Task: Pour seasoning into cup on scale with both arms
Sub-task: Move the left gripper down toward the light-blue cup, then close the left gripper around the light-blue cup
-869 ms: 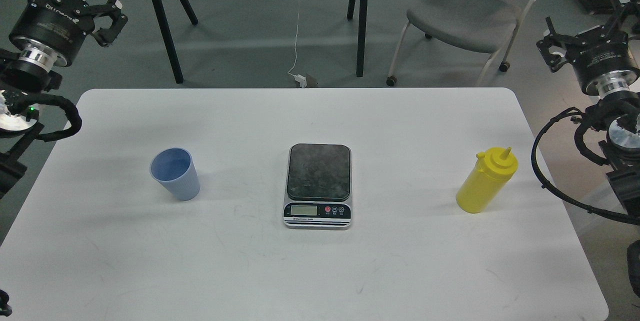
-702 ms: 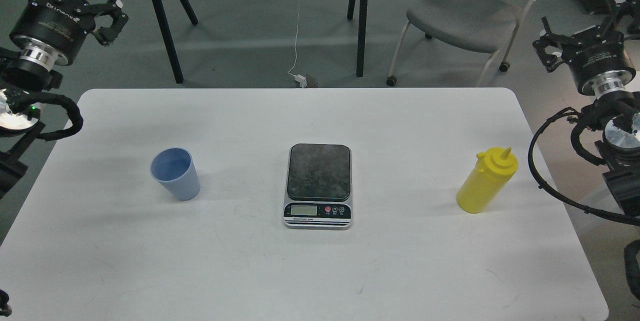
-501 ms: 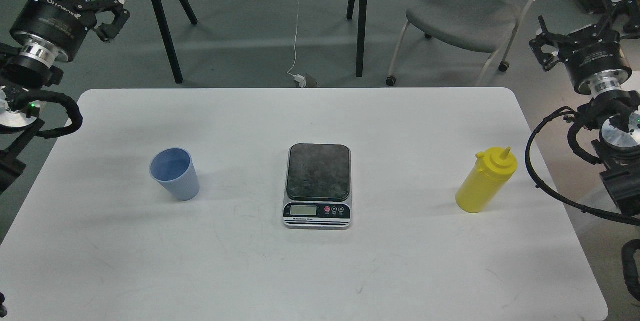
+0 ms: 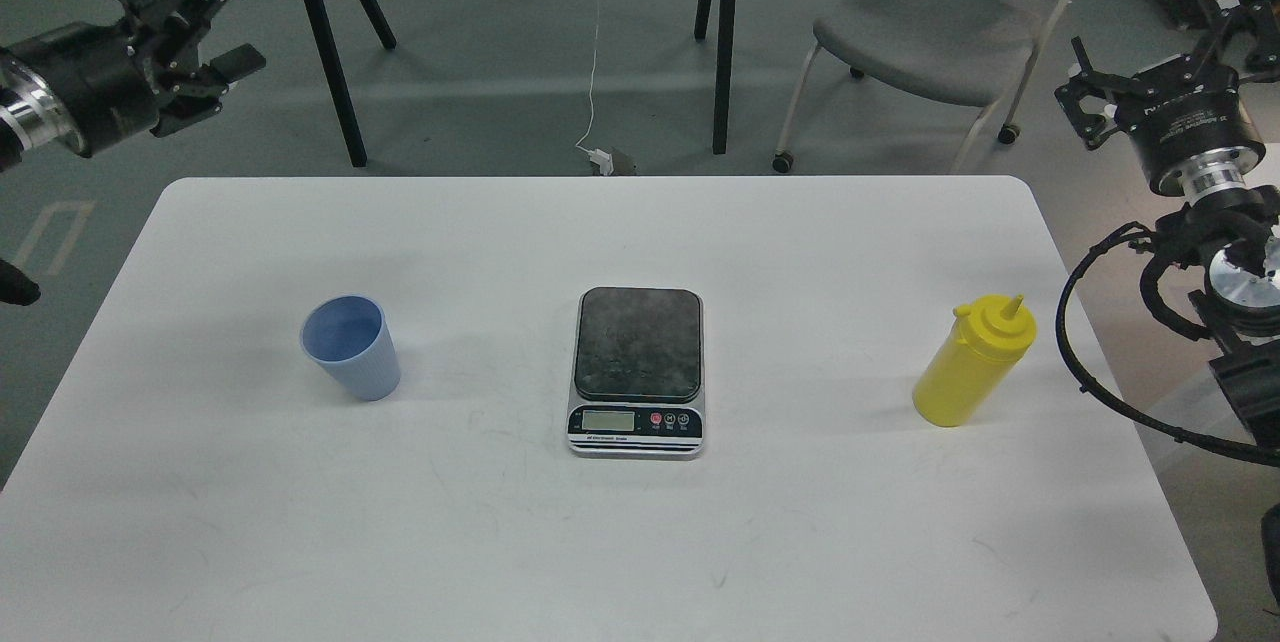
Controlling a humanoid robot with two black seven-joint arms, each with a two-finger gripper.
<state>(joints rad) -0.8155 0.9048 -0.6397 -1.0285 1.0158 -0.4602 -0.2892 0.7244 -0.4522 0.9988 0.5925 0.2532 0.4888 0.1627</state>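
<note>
The light blue cup stands upright on the left of the white table. The scale lies in the middle with a bare weighing plate. The yellow seasoning bottle stands upright on the right, nozzle up. My left gripper is open and empty, raised beyond the table's far left corner, well above and behind the cup. My right gripper is open and empty, raised off the table's far right edge, behind and above the bottle.
A grey chair stands behind the table at the right. Black legs of another table stand behind the middle and left. A white cable lies on the floor. My right arm's cables hang close to the bottle.
</note>
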